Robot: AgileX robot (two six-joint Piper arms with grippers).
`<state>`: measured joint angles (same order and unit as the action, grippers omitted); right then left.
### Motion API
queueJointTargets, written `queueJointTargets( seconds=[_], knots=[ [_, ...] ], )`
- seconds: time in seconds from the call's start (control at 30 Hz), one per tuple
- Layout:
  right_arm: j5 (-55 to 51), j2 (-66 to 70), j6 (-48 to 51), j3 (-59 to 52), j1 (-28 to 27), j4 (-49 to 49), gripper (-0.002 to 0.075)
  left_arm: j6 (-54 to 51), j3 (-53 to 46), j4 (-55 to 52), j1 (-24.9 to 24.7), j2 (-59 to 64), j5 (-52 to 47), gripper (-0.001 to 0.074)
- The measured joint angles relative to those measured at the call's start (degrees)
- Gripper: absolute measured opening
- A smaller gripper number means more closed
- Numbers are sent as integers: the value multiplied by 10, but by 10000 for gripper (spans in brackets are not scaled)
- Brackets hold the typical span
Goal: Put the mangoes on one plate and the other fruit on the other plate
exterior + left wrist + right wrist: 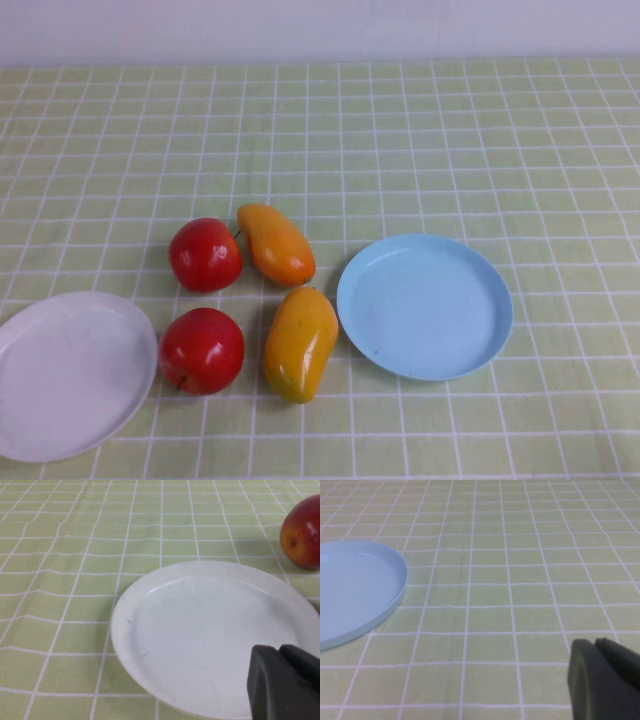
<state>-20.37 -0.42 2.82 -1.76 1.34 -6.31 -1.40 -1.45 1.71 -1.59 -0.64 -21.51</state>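
Two mangoes lie on the checked cloth: the more orange one (276,244) behind the yellower one (299,342). To their left stand two red apples (205,254) (202,350). The light blue plate (425,305) lies bare to the right of the fruit, the white plate (70,375) bare at the front left. Neither arm shows in the high view. My left gripper (280,650) hangs shut and holding nothing over the white plate (200,630), with one apple (302,530) beyond it. My right gripper (595,642) hovers shut over bare cloth, off to the side of the blue plate (355,590).
A green cloth with a white grid (400,130) covers the whole table. A pale wall (320,25) runs along the far edge. Nothing but the fruit and the two plates lies on the cloth.
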Motion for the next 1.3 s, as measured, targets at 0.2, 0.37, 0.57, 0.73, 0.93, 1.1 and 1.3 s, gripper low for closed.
queueJointTargets(
  seconds=[0.2,0.37,0.57,0.73,0.93,1.1,1.3],
  knots=[
    [0,0,0,0,0,0,-17,0,0,0,0,0,0,-2],
    [0,0,0,0,0,0,-16,0,0,1,0,0,1,-2],
    [0,0,0,0,0,0,-16,10,0,1,0,0,1,-2],
    [0,0,0,0,0,0,-16,79,0,2,0,0,6,-2],
    [0,0,0,0,0,0,-16,207,0,21,0,0,70,-1],
    [0,0,0,0,0,0,-16,229,0,26,0,0,94,-2],
    [0,0,0,0,0,0,-17,283,0,42,0,0,124,-1]
  ],
)
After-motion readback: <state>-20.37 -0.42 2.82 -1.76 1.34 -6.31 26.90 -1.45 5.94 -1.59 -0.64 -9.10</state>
